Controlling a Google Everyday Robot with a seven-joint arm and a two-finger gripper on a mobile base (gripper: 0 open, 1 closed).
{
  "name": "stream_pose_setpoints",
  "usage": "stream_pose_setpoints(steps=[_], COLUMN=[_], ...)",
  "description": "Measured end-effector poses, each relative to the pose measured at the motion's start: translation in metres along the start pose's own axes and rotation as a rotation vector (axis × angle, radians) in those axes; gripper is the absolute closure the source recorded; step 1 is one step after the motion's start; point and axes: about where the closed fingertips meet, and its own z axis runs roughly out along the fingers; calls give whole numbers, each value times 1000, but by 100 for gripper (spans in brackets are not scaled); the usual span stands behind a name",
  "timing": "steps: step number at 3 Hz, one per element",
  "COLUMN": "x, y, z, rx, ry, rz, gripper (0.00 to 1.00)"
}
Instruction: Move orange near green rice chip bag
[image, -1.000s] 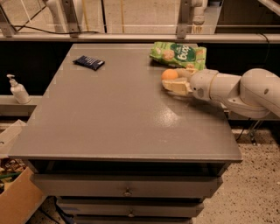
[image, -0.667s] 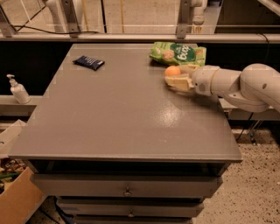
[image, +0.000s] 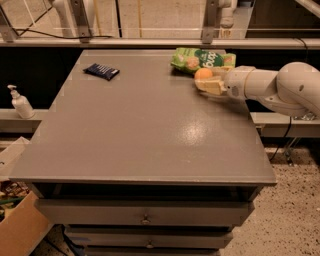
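Since a second ago: the gripper (image: 207, 83) and the orange (image: 203, 73) have travelled together toward the far right corner, closing on the bag. Nothing else has shifted.

Near: drawer fronts (image: 145, 212) below the table's (image: 150, 145) front edge; a cardboard box (image: 17, 232) on the floor at the left. A soap bottle (image: 20, 102) stands on the ledge off the table's left side.

Mid to far right: the arm reaches in from the right edge, low over the top. Fingers are clamped on the orange, the near pale finger showing under it and the far one mostly hidden. Whether the fruit rests on the table or hangs just clear, cannot tell.

Far: the green rice chip bag (image: 202, 59) lies flat, long axis left to right along the back edge. It sits directly beyond the orange. The gap is slim; touching or not, cannot tell.

Far left: a small dark blue packet (image: 101, 71), well apart.

Judgement: placement near complete; what remains is setting down and releasing, with little further travel needed.
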Motion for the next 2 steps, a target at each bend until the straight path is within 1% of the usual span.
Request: stream_pose_setpoints(steps=[1, 2], x=[4, 9], y=[-14, -21], z=[-3, -6], rx=[25, 41], ry=[21, 39], rz=[-8, -4], gripper=[100, 100])
